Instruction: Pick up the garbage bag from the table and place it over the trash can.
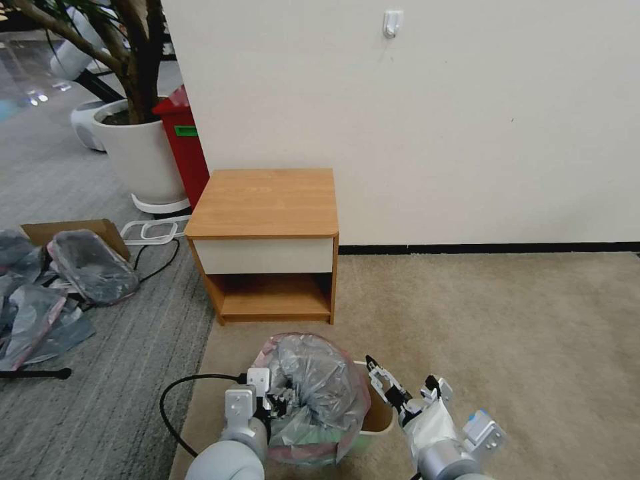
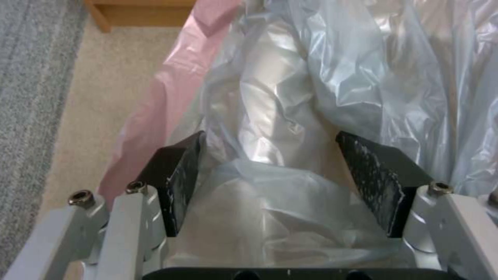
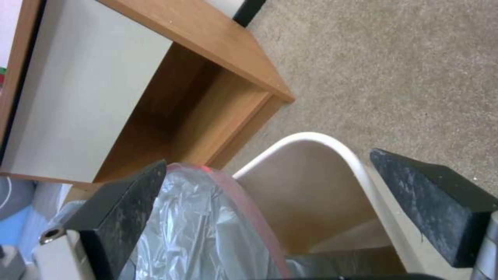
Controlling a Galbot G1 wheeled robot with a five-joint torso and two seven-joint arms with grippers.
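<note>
The garbage bag [image 1: 313,393] sits bunched over the left half of the trash can [image 1: 380,417], film lying between the spread jaws of the left gripper [image 1: 277,402], right gripper [image 1: 407,390] wide open and empty, so the uncovered right rim risks staying bare

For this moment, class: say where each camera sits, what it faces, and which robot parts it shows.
Head view: high, looking down at table, trash can, garbage bag; left gripper and right gripper show.
Left wrist view: behind open fingers, facing the bag.
Right wrist view: behind open fingers, facing the can and table.
All three views share the bag.
</note>
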